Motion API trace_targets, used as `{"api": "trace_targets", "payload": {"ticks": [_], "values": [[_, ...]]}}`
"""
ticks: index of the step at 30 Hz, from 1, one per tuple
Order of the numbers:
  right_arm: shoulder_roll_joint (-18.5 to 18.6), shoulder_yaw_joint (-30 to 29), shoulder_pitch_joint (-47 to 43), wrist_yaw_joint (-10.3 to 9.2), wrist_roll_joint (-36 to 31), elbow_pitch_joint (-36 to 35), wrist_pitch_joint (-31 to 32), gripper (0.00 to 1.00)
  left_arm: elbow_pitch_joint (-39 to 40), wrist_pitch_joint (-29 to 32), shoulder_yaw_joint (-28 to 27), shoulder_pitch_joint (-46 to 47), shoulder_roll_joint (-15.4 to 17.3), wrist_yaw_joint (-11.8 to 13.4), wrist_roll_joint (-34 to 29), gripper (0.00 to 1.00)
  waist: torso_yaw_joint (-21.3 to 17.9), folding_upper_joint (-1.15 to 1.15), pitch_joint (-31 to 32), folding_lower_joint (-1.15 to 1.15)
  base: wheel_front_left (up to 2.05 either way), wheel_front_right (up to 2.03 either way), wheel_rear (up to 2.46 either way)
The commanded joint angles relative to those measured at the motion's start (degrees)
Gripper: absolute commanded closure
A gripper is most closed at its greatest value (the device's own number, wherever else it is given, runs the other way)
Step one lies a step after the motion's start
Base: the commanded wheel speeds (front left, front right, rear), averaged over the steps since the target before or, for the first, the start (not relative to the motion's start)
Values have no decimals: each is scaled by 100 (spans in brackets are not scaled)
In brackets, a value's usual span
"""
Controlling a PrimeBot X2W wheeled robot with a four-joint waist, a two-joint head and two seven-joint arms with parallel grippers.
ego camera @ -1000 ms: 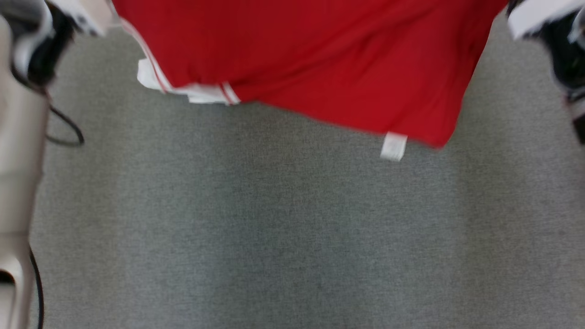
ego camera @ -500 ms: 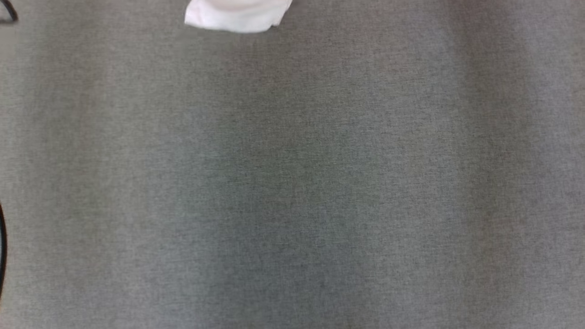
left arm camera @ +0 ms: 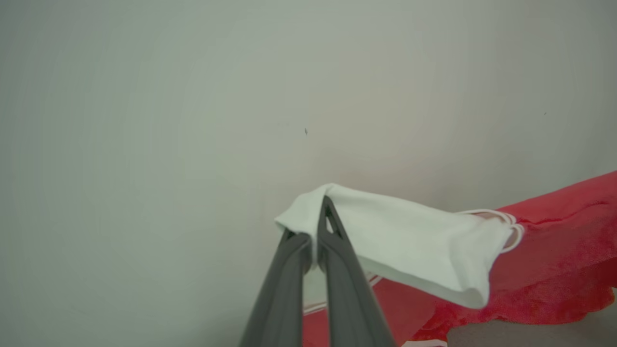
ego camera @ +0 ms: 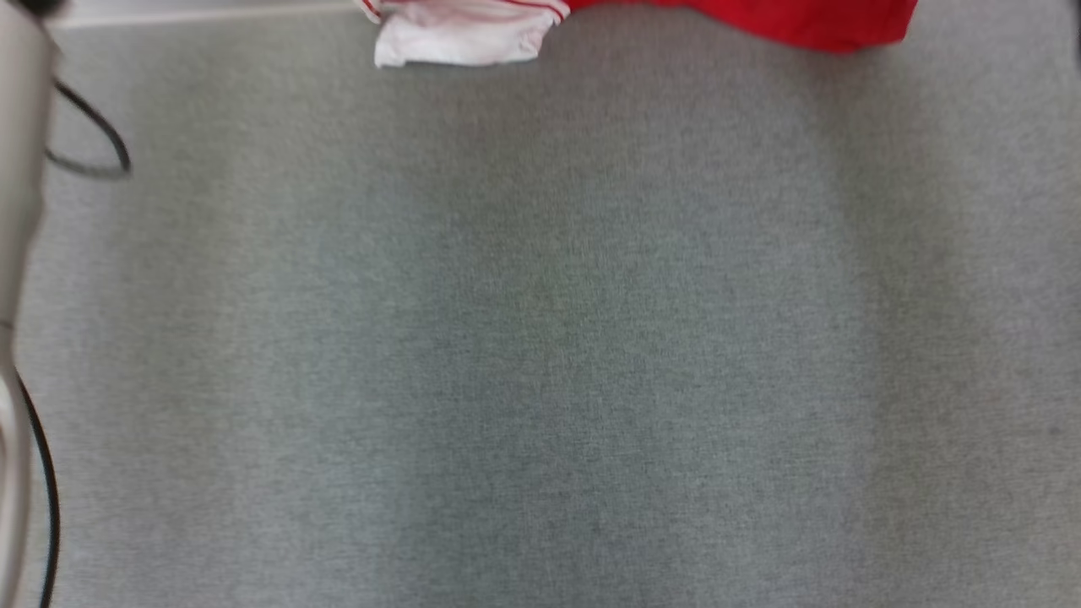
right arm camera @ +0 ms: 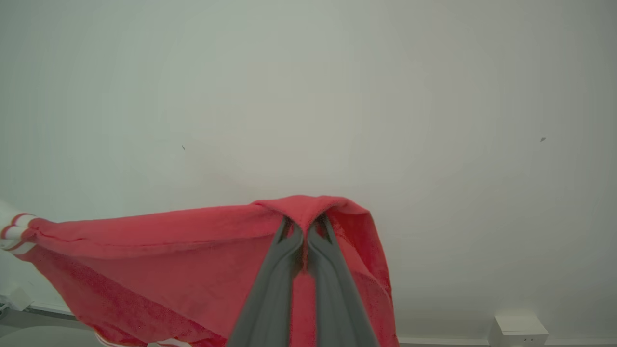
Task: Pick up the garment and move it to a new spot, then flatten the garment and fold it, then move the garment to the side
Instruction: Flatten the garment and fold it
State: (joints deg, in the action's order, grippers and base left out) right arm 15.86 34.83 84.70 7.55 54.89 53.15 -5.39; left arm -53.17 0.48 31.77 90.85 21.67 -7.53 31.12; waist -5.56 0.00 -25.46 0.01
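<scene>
The garment (ego camera: 811, 24) is red with a white, red-striped sleeve (ego camera: 460, 35); its lower edge hangs at the top of the head view above the grey table. In the left wrist view my left gripper (left arm camera: 308, 236) is shut on the white sleeve (left arm camera: 409, 241), with red cloth (left arm camera: 554, 260) trailing to the right. In the right wrist view my right gripper (right arm camera: 303, 229) is shut on a red corner of the garment (right arm camera: 168, 260), which drapes over the fingers and stretches left. Both grippers hold the cloth up in front of a pale wall.
Grey cloth (ego camera: 540, 338) covers the table below. A pale forearm (ego camera: 17, 169) and a black cable (ego camera: 93, 143) run along the left edge of the head view. A white wall socket (right arm camera: 520, 330) sits low on the wall at the right.
The head view has shifted; the garment, which filled its top a second ago, now shows just its lower edge. Both grips stay shut.
</scene>
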Motion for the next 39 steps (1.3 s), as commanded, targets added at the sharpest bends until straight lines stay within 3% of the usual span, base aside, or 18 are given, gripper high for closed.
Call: {"api": "trace_targets", "payload": {"ticks": [1,7,14,22,30,39], "values": [[46,111,-252,-14,106,-79,67,100,9,123,65,-219,65,11,184,100,58,0,272,-1,0,0,0],[238,859,-1422,-14,636,-479,781,100,288,1077,666,-1296,262,11,868,100,115,0,1017,-1,0,0,0],[558,1706,-2588,-14,1170,-1029,1421,100,1191,2025,1247,-2795,899,11,1869,100,91,0,1868,-1,0,0,0],[890,2558,-3532,-14,1422,-1661,1854,100,2319,2727,1413,-4371,1503,51,2654,100,95,0,2566,-1,0,0,0],[1709,3200,-4227,-14,1605,-2613,2399,100,4276,3915,1682,-5672,2400,513,3307,100,206,0,2867,-1,0,0,0],[2907,3361,-5042,-14,1893,-3865,3176,100,6202,4624,1831,-6749,3428,1227,3881,100,201,0,2945,-1,0,0,0]]}}
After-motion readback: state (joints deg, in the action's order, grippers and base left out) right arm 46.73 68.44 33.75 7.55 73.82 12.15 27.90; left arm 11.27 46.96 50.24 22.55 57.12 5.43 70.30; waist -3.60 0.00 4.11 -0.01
